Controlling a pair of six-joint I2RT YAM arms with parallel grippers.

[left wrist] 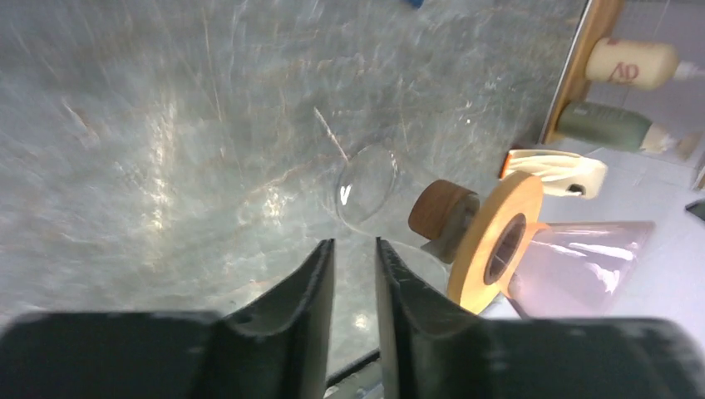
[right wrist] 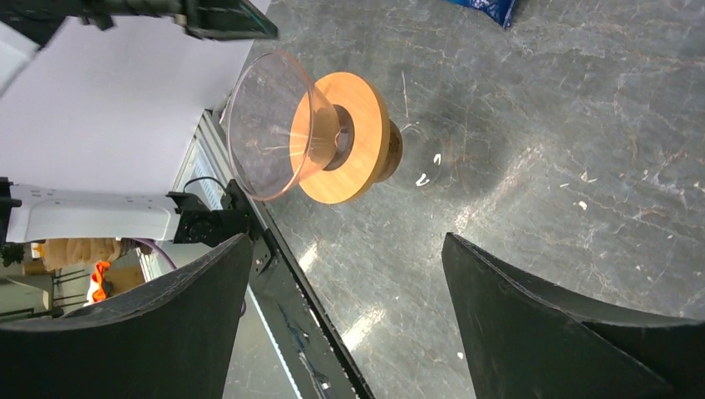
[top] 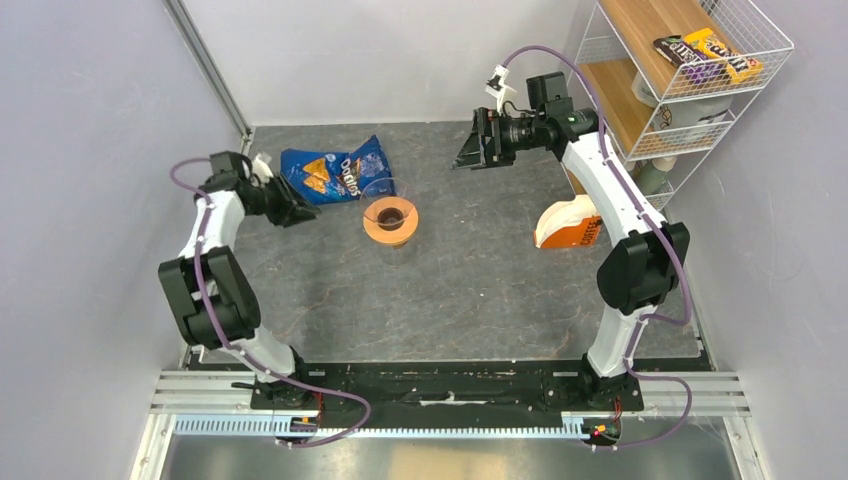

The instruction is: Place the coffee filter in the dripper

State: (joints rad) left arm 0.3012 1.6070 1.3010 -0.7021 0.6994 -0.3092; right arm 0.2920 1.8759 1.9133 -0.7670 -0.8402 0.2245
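While both arms lean in over it, the grey stone-patterned table (top: pixel 480 290) takes up most of the top view. A white wire shelf (top: pixel 728 88) stands off its 2 o'clock corner, with candy packs (top: pixel 705 52) on the top wooden board and bottles (left wrist: pixel 603 125) lower down.

The left arm (top: pixel 215 270) folds up along the 9 o'clock edge and reaches toward the centre. The left gripper (top: pixel 303 215) has its fingers a narrow slit apart, with nothing between them. The right arm (top: pixel 620 230) rises from 5 o'clock and bends back to 1 o'clock. The right gripper (top: pixel 462 158) hangs above the table, aimed at the centre, its jaws spread wide and empty.

A blue Doritos bag (top: pixel 335 172) lies at 11 o'clock. An orange-and-white pack (top: pixel 568 226) sits at 3 o'clock, its outer end hidden behind the right arm.

The dripper (top: pixel 390 220) stands upright near the centre, between the two grippers and touched by neither. Only the background shows through its clear cone (right wrist: pixel 270 125) above the orange disc. A small clear glass (left wrist: pixel 366 184) stands right under it, and is barely visible from above.

The coffee filters can be seen in the orange-and-white pack.
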